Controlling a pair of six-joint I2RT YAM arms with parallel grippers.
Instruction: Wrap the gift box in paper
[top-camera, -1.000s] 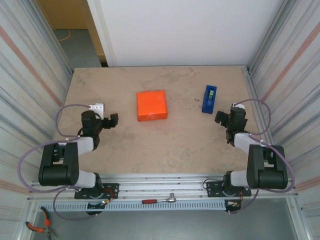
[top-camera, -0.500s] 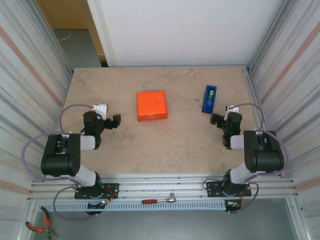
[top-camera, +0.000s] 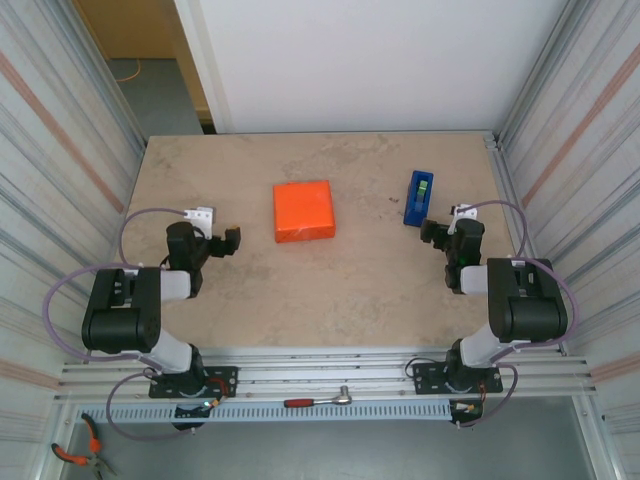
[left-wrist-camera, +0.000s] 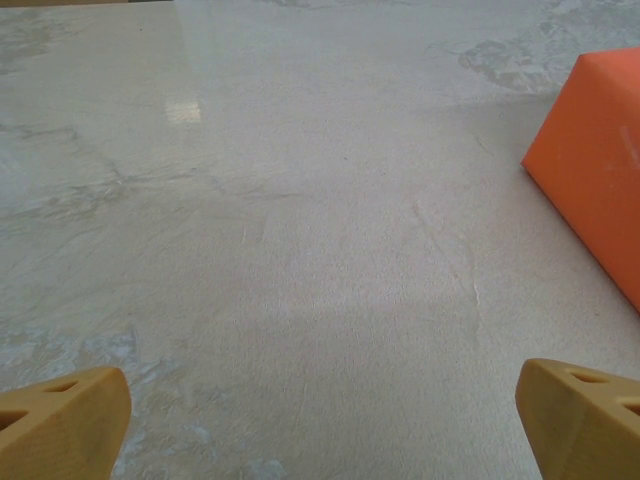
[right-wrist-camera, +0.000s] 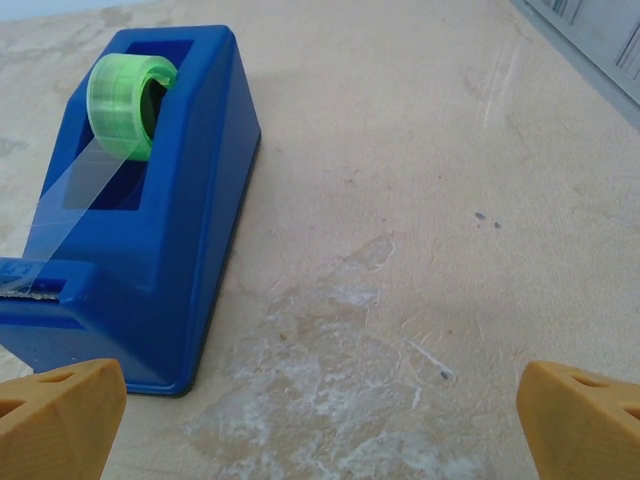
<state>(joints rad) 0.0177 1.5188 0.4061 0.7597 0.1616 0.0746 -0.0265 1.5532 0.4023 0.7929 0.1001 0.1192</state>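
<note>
1. The paper (top-camera: 303, 210) sat folded into a neat orange block near the middle of the table (top-camera: 350, 290). From its boxy shape I judged that the gift box lay inside it, covered on every face I could see.
2. In the left wrist view the block's near side (left-wrist-camera: 600, 190) rose flat and sharp-edged from the tabletop. That looked like a finished wrap, not a loose sheet.
3. The tape dispenser (top-camera: 419, 198) stood to the right of the parcel and well apart from it, handy to the right arm. Its green roll (right-wrist-camera: 130, 95) fed a clear strip down to the cutter.
4. The left gripper (top-camera: 231, 241) hung low over bare table with its jaws wide apart (left-wrist-camera: 320, 430) and nothing between them. It was left of the parcel and clear of it.
5. The right gripper (top-camera: 432, 232) was likewise spread wide and empty (right-wrist-camera: 320, 425). It was just short of the dispenser's near end and not touching it.
6. I read both arms as parked clear of the work, since nothing was left for them to hold.
7. Against the view a second earlier, both arms had shifted only slightly, and the right gripper had edged a little nearer the dispenser. The parcel and dispenser had not moved.
</note>
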